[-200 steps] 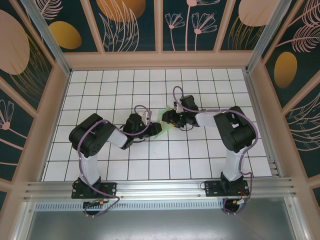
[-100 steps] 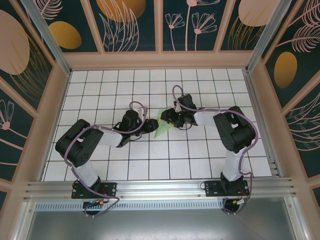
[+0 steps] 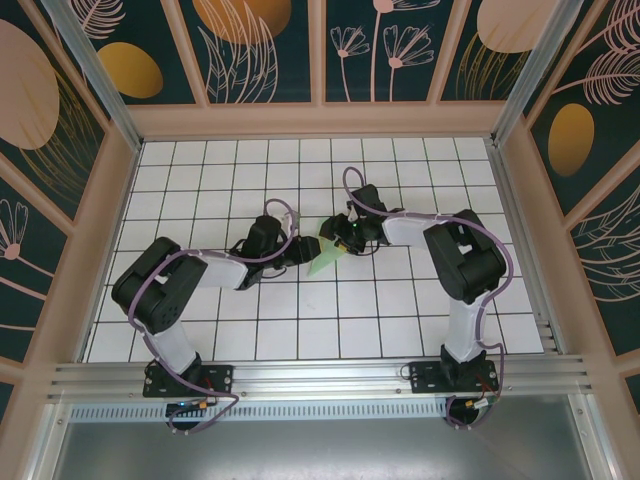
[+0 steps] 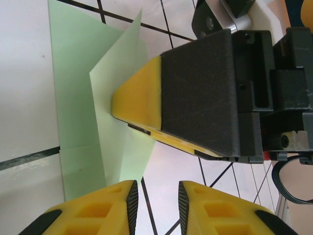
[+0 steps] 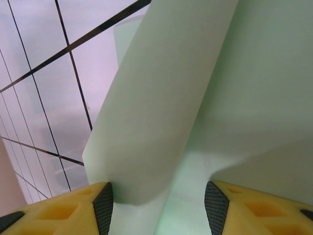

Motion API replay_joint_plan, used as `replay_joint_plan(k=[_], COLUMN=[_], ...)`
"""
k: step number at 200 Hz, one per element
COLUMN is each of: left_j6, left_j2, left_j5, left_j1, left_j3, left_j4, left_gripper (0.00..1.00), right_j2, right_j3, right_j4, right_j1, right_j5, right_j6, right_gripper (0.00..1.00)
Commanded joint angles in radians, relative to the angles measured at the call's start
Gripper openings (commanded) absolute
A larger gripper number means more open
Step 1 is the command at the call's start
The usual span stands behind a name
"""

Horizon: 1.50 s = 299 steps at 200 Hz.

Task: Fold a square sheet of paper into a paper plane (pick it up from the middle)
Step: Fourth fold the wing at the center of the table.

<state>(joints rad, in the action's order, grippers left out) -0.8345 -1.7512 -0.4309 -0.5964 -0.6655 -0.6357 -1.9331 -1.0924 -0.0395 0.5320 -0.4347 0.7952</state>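
The left arm has risen a little. The left gripper (image 4: 155,191) is loose, holding nothing; the right gripper has the green paper between its parted fingers. The green paper (image 3: 322,262) looks light and floppy; best pinch its fold.

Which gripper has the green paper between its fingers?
The right gripper: the pale green folded paper sheet stands between its fingers; the left gripper's narrow gap holds none.

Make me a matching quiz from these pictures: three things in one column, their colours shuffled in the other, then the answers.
Things:
1. paper
2. left fingers
3. table

Colours:
A. white with dark grid lines
B. pale green
C. yellow with black pads

Pairs: 1-B, 2-C, 3-A.
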Motion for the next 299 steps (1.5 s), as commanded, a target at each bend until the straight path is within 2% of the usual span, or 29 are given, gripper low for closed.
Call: replay_joint_plan(k=[1,32,91,184,254,299], left_j6=[-0.004,-0.024,0.004,0.006,0.01,0.012], left_j2=[-0.016,-0.067,-0.085,-0.114,-0.117,-0.127], left_j5=[-0.026,-0.051,0.014,0.043,0.04,0.038], left_j1=[-0.005,-0.004,-0.005,-0.005,-0.005,-0.004], left_j3=[-0.028,-0.052,-0.08,-0.092,-0.092,-0.095], left_j4=[0.027,0.045,0.135,0.159,0.158,0.168], left_gripper=[0.3,0.26,0.22,0.19,0.19,0.19], right_j2=[-0.087,-0.095,-0.097,-0.083,-0.109,-0.15], right_j3=[0.026,0.021,0.028,0.042,0.027,0.002], right_j4=[-0.136,-0.148,-0.151,-0.137,-0.165,-0.202], right_j1=[-0.001,-0.001,-0.002,-0.003,-0.004,-0.004], right_j5=[0.129,0.131,0.139,0.133,0.143,0.158], right_j6=[0.003,0.007,-0.003,-0.047,-0.074,-0.073], right_gripper=[0.56,0.57,0.56,0.56,0.47,0.46])
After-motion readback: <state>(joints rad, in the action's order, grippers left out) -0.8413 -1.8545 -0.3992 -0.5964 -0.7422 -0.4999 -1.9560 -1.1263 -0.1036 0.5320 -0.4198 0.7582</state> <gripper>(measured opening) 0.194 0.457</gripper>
